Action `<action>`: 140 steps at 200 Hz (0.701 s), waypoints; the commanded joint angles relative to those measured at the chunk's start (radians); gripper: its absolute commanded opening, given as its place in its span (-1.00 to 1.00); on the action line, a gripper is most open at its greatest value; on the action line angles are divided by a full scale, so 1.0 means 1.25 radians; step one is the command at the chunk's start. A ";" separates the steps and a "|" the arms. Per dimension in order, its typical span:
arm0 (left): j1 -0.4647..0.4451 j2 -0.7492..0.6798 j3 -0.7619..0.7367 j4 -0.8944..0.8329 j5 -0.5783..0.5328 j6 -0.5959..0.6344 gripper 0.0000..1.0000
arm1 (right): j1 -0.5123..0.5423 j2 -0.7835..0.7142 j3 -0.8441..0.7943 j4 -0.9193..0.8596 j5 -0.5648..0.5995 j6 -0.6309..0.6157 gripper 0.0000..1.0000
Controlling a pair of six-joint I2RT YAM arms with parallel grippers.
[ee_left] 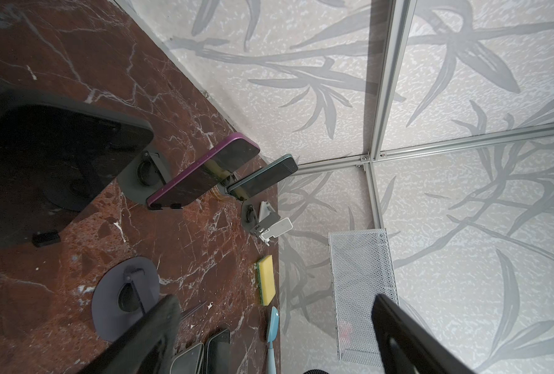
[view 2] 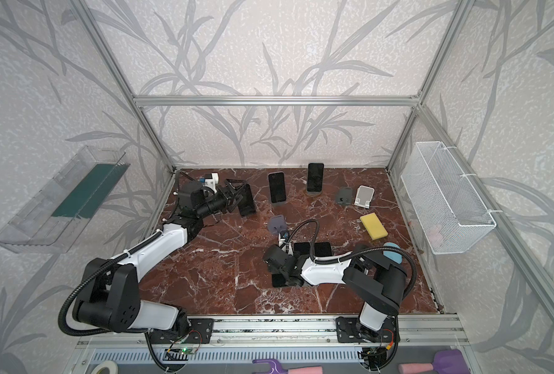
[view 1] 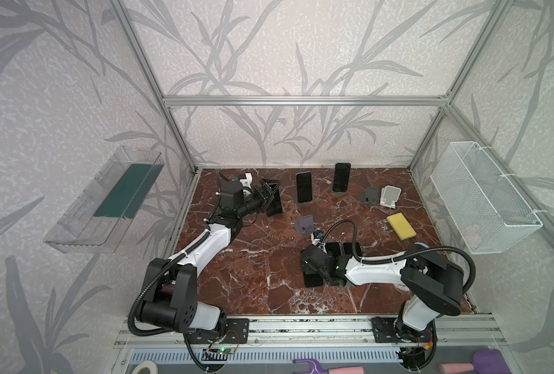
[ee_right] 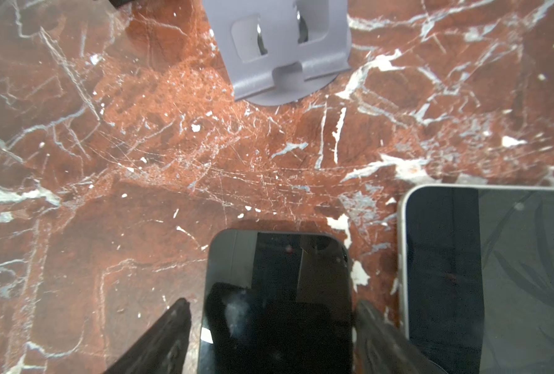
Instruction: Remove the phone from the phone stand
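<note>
A black phone (view 1: 274, 202) leans on its stand at the far left of the marble table. My left gripper (view 1: 269, 191) hovers by its top edge, open wide with nothing between the fingers (ee_left: 159, 323). Nearer the front, a dark phone (ee_right: 278, 301) lies flat on the table in front of an empty lavender phone stand (ee_right: 285, 48). My right gripper (ee_right: 272, 303) straddles this phone, open, with a visible gap beside one finger (ee_right: 178, 323). In both top views the right wrist (view 1: 317, 265) hides most of that phone.
A purple-edged phone (view 1: 303, 187) and a teal phone (view 1: 342, 177) stand on stands at the back. A white-rimmed phone (ee_right: 489, 275) lies beside the dark one. A dark grey stand (view 1: 371, 196), a white stand (view 1: 390, 196), a yellow sponge (view 1: 401, 225) and a wire basket (view 1: 482, 197) are at the right.
</note>
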 commanded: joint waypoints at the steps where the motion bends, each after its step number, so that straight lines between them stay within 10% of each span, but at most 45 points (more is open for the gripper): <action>1: -0.007 0.005 -0.005 0.016 0.015 -0.001 0.85 | -0.001 -0.068 0.007 -0.039 0.012 -0.028 0.63; 65: -0.049 -0.029 0.035 -0.122 -0.026 0.123 0.76 | -0.129 -0.329 0.040 -0.212 -0.036 -0.261 0.86; 140: -0.300 -0.086 0.112 -0.493 -0.582 0.456 0.83 | -0.513 -0.445 -0.012 -0.135 -0.203 -0.345 0.95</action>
